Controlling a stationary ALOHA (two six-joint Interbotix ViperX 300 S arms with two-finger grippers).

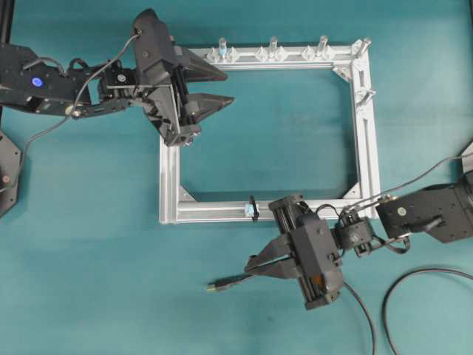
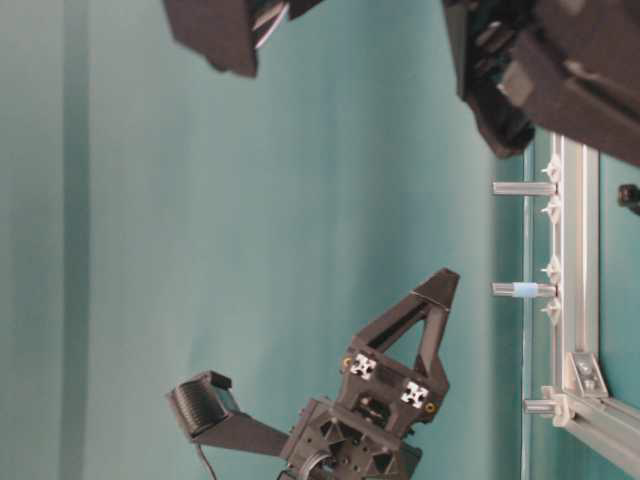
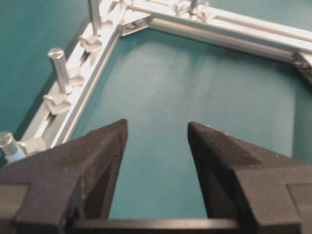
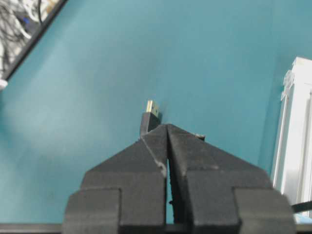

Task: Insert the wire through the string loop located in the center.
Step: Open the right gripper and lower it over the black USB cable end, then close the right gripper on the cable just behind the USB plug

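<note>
Right fingers (image 1: 267, 265) pinch the wire (image 1: 230, 281) — plug pointing away from the loop (image 1: 253, 208) on the frame's (image 1: 169, 185) near bar — left fingers (image 1: 218, 87) spread, empty.

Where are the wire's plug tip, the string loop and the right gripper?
wire (image 1: 213, 284): overhead view, brass plug tip.
string loop (image 1: 253, 208): overhead view, black ring on the frame bar.
right gripper (image 1: 255, 264): overhead view, fingers' tips.

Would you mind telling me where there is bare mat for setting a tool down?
Inside the aluminium frame the mat is bare, though the open left hand overhangs its upper-left corner. Bare too below the frame's lower-left corner. Crowded lower right: the right hand, the wire, another cable.
</note>
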